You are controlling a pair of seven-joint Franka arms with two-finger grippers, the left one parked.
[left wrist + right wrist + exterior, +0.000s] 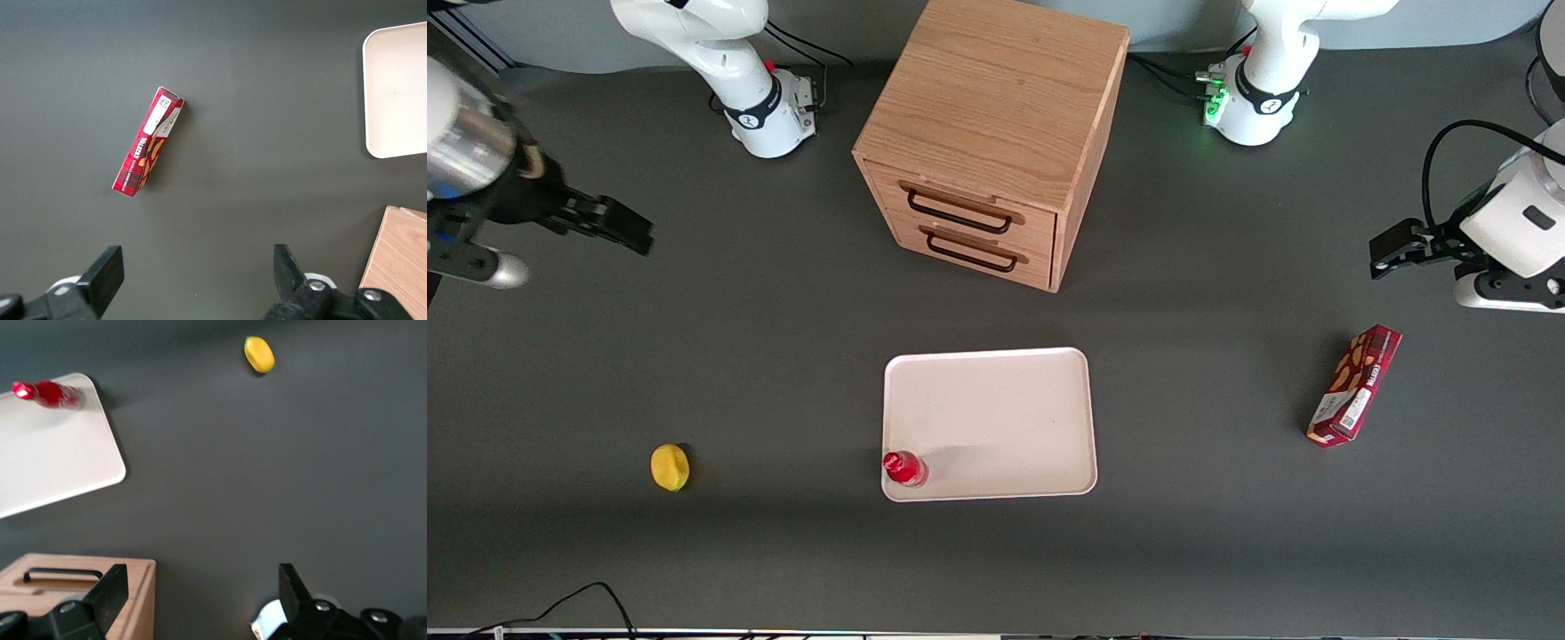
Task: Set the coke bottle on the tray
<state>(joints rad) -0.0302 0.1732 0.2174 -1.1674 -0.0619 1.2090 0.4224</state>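
The coke bottle [904,468] is sitting nearest the front camera, standing upright on the tray [996,418] — tucked right into the tray's near corner at the working arm's end, its red cap facing up. In the right wrist view the bottle [48,393] is showing its red body and silvery base resting inside the tray's [60,460] low rim, close to the rounded corner. Nothing is gripping it; it is standing free.

The lemon [670,467] is lying on the dark table [783,356] at about the same nearness to the camera, well apart from the tray toward the working arm's end. The wrist view is catching the lemon [259,354] too, alone on the bare table surface.

The gripper [609,222] is hanging high over the table at the working arm's end, well apart from the bottle and farther from the camera than the lemon. Its fingers [110,597] are spread wide with nothing between them — just open table showing in the gap.

The wooden drawer cabinet [996,133] is standing farther from the camera than the tray, both drawers closed, black handles facing forward. The snack box [1354,384] is lying flat toward the parked arm's end, well clear of the tray.
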